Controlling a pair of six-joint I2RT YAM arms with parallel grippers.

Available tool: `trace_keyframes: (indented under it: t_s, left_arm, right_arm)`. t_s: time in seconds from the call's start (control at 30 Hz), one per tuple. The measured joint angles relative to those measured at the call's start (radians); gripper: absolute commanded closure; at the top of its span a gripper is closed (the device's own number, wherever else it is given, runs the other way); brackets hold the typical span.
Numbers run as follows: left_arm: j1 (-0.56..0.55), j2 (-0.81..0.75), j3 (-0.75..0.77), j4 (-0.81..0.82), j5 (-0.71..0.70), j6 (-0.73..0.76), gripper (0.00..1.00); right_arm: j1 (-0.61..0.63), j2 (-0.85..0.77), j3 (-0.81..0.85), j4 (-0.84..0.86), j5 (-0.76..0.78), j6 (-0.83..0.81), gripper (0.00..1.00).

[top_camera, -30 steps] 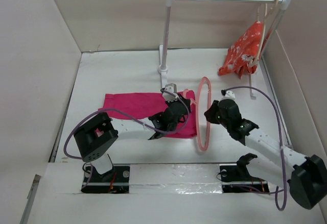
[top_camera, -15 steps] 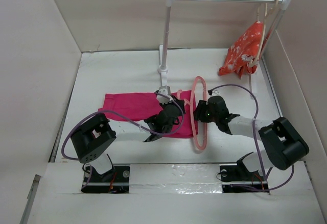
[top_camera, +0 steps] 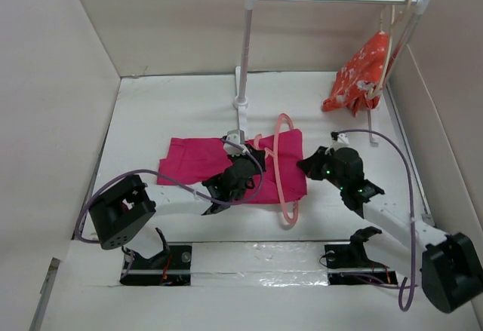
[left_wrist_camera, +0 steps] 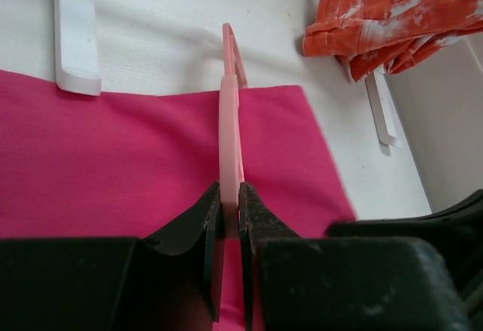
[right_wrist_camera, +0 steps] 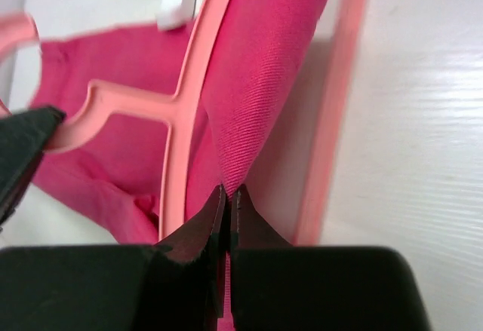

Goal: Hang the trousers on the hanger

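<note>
The magenta-pink trousers (top_camera: 198, 159) lie flat on the table in the middle, their right end passing through the salmon-pink hanger (top_camera: 281, 167), which stands on edge. My left gripper (top_camera: 243, 167) is shut on the hanger's bar (left_wrist_camera: 229, 146), with the trousers (left_wrist_camera: 113, 165) beneath it. My right gripper (top_camera: 311, 162) is shut on the right edge of the trousers (right_wrist_camera: 264, 59). The fabric there is pulled through the hanger's frame (right_wrist_camera: 181, 131).
A white rail stand (top_camera: 243, 52) stands behind the trousers, its foot (left_wrist_camera: 75, 33) close to them. An orange-red flowered garment (top_camera: 361, 73) hangs on a cream hanger at the back right, also in the left wrist view (left_wrist_camera: 385, 10). Cardboard walls close in both sides.
The trousers have been pulled to the right through the hanger. The right gripper drew back to the right with the fabric edge. The hanger tilted and shifted slightly left with the left gripper.
</note>
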Motion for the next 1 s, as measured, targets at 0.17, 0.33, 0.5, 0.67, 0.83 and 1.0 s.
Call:
trace_keyframes:
  t_s: [0.17,0.33,0.5,0.67,0.83,1.0]
  left_arm:
    - [-0.024,-0.047,-0.024,-0.029,-0.022,0.020,1.00]
    - [-0.032,-0.114,-0.061,-0.075,-0.047,0.053,1.00]
    - [-0.033,-0.190,-0.074,-0.137,-0.069,0.100,1.00]
    - [-0.016,-0.208,-0.074,-0.173,-0.072,0.128,1.00]
    - [0.000,-0.204,-0.064,-0.190,-0.070,0.159,1.00]
    - [0.001,-0.204,-0.023,-0.216,-0.067,0.204,1.00]
  right_arm:
    - [-0.165,-0.159,-0.005,-0.129,-0.004,-0.035,1.00]
    - [-0.321,-0.278,-0.005,-0.267,-0.022,-0.060,1.00]
    - [-0.449,-0.333,-0.005,-0.294,-0.063,-0.071,1.00]
    - [-0.502,-0.238,-0.006,-0.292,-0.108,-0.075,1.00]
    - [-0.503,-0.207,-0.039,-0.252,-0.122,-0.075,1.00]
    - [-0.503,-0.193,-0.039,-0.233,-0.123,-0.075,1.00]
